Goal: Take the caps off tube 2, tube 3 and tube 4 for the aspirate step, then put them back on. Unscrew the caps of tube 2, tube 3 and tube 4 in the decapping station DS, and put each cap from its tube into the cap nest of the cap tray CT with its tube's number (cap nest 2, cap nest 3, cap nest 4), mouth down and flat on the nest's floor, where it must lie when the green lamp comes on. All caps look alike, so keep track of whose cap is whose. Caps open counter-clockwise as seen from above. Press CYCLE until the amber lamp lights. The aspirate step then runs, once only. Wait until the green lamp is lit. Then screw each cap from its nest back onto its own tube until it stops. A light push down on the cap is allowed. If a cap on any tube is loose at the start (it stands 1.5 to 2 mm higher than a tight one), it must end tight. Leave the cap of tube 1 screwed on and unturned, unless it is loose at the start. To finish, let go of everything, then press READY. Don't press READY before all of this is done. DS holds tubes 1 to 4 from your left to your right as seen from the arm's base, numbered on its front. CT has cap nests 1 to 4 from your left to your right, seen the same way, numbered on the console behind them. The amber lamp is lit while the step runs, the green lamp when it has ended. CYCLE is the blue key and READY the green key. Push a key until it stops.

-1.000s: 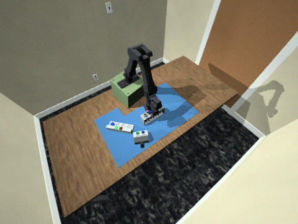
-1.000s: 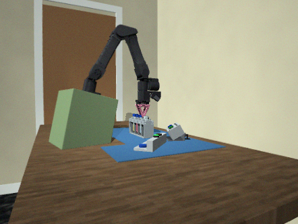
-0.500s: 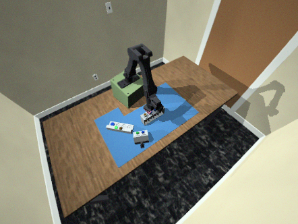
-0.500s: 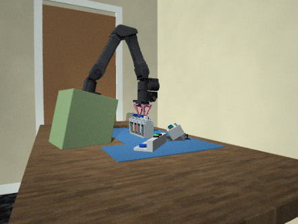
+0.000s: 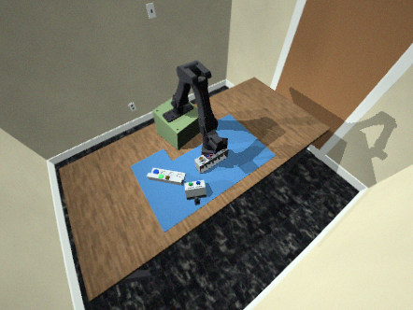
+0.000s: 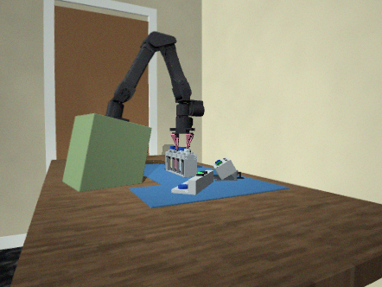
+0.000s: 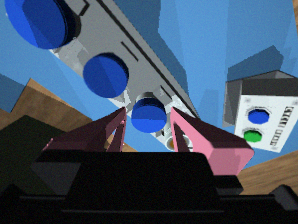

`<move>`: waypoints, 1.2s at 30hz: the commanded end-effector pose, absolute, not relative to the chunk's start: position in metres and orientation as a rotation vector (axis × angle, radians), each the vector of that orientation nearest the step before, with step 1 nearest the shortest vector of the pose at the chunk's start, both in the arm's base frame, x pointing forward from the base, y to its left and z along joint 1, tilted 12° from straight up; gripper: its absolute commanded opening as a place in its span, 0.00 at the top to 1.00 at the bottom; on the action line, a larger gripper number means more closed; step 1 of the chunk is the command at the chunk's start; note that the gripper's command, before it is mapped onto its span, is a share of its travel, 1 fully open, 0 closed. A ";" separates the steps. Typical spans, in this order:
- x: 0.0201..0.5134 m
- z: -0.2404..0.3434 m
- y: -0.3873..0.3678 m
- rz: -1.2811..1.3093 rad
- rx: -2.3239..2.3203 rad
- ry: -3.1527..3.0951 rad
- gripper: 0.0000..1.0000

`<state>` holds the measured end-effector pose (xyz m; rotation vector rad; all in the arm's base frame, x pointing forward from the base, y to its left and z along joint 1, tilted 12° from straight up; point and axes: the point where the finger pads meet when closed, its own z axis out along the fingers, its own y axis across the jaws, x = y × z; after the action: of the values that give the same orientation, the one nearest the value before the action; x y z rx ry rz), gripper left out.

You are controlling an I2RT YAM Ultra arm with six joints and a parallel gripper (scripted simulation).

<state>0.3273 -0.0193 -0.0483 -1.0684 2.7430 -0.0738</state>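
– While the hand (image 7: 148, 111) stood over the decapping station (image 7: 107, 27), was it gripping anything?

– No. It was about half open and held nothing. The pink fingers sat either side of a blue cap (image 7: 148, 119), with a gap visible on each side in the wrist view. That cap was on its tube, third along the row. Two more capped tubes ran off toward 10 o'clock. At 5 o'clock from it stood an uncapped tube (image 7: 172, 144).

– How should the step be done well?

– In my judgement, centre the cap between the pads and come down square. Close firmly and turn clockwise as seen from above, then let go and lift straight so the neighbours are not nudged. The cap must end tight on its own tube, so the count matters.

– What could not be verified?

– The station's numbers were not legible, so calling this tube 3 was inference only. The right finger covered part of the uncapped tube. The key box (image 7: 260, 125) at 3 o'clock showed its blue key (image 7: 258, 116) and green key (image 7: 253, 135), but its lettering was unreadable. In the exterior view the cap tray (image 6: 203, 181) on the counter (image 6: 173, 242) carried one blue item (image 6: 183, 187). Which nest it occupied I could not tell. Cap heights were too small to compare.
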 end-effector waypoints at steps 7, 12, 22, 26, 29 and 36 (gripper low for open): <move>0.331 -0.044 -0.020 -0.144 -1.570 2.484 0.51; 0.331 -0.044 -0.020 -0.173 -1.816 2.323 0.51; 0.331 -0.044 -0.020 -0.217 -2.176 2.016 0.51; 0.331 -0.044 -0.020 -0.219 -2.195 1.997 0.51; 0.331 -0.044 -0.020 -0.219 -2.195 1.997 0.51; 0.331 -0.044 -0.020 -0.219 -2.195 1.997 1.00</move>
<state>0.3276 -0.0195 -0.0479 -2.1978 2.0109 -0.2019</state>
